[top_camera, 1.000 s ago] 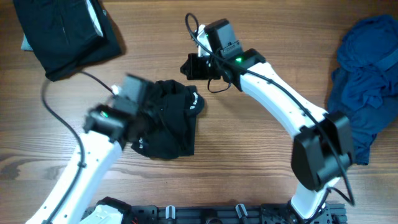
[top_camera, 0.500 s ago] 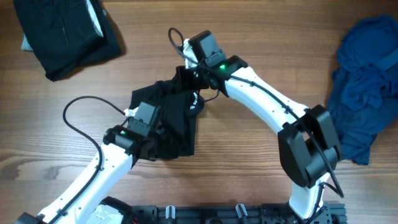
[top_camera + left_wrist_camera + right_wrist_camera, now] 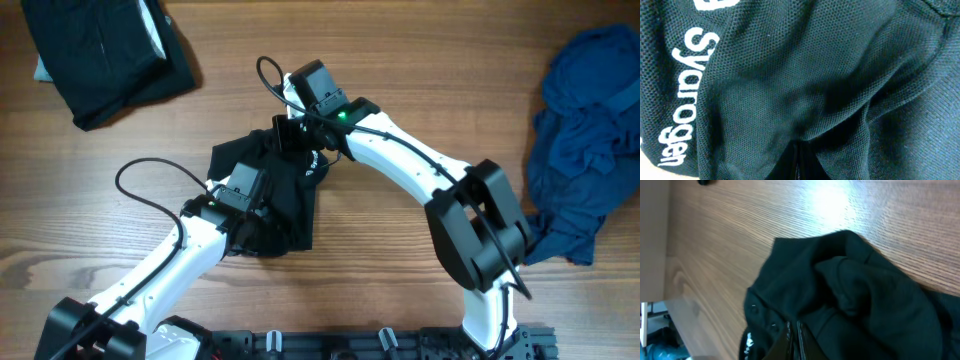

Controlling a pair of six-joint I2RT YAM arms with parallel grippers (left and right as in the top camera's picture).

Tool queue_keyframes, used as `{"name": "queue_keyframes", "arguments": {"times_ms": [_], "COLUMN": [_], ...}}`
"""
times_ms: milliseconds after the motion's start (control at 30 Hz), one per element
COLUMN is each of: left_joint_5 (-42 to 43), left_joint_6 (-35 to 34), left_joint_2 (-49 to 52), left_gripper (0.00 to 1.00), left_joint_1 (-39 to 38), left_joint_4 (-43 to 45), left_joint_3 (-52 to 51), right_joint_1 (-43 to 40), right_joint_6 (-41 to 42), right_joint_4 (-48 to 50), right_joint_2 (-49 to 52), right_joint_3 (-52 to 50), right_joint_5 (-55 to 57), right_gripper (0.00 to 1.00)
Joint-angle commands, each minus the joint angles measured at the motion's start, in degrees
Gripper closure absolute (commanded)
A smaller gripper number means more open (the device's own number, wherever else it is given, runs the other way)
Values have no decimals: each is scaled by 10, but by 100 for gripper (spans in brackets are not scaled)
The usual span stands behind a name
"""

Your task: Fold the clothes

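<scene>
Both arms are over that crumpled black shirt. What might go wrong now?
1. The left tool and right tool are both shut and empty over the black shirt while it lies bunched. They may pinch several layers, so it could lift as a wad instead of spreading.
2. The two tools sit close together, so the arms could crowd each other when pulling apart.

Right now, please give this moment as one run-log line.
left gripper: shut, empty, at black shirt | right gripper: shut, empty, above black shirt | black shirt: crumpled, centre | folded black garment: far left | blue clothes: right
</scene>
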Motion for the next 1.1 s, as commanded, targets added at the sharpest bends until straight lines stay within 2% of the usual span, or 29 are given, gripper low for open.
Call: {"name": "queue_keyframes", "arguments": {"times_ms": [0, 367, 633, 1067], "left_joint_5": [-8, -7, -8, -19], "left_joint_6": [-12, -12, -31, -31], "left_joint_2": [5, 5, 5, 3], "left_gripper": [96, 96, 96, 96], "left_joint_1": [-3, -3, -3, -3], "left_joint_4": [2, -30, -69, -90], "left_joint_3": [-5, -5, -5, -5], "right_joint_1": [-1, -1, -19, -90], "right_joint_6": [5, -9, -15, -56], "right_joint_4": [11, 21, -6, -24], "right_joint_2": [32, 85, 118, 113], "right_joint_3": [6, 6, 6, 7], "right_joint_5": [-14, 13, 105, 77], "right_gripper": [95, 95, 95, 96]}}
